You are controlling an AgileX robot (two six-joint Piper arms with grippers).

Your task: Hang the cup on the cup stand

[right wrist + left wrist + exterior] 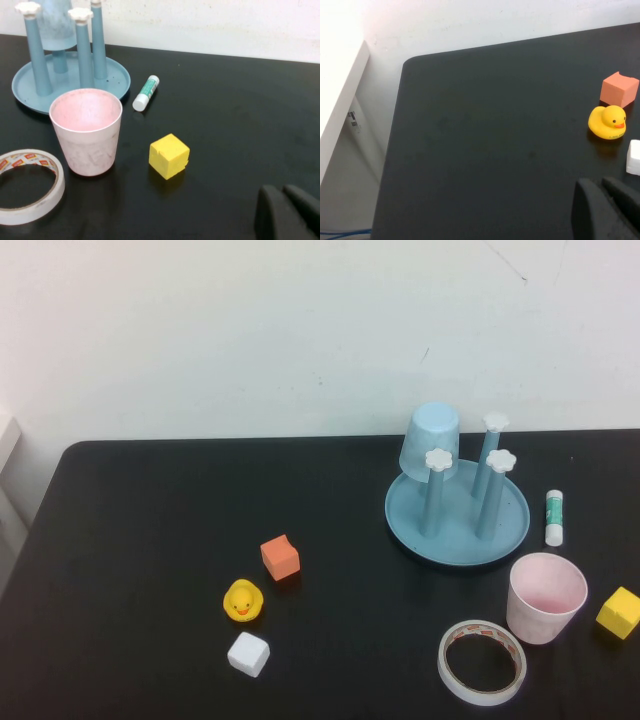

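Pale pink plastic tumbler point(87, 131) stands upright, mouth up, beside the light blue pegged stand point(70, 80); right claw point(289, 212) nearer, clenched empty; left claw point(607, 210) clenched, far off.

Duck point(243, 601), three cubes point(280, 557), tape roll point(482, 662), glue stick point(554, 517), blue cup point(431, 438).

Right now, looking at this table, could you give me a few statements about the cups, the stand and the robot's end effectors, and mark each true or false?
1. The pink cup stands upright on the table, mouth up. True.
2. The pink cup already hangs on the cup stand. False: it sits beside the stand, near the tape roll.
3. A blue cup sits upside down over one peg. True.
4. The left end effector holds the rubber duck. False: it is shut on nothing, apart from the duck.
5. The right end effector is shut and empty, near the yellow block. True.
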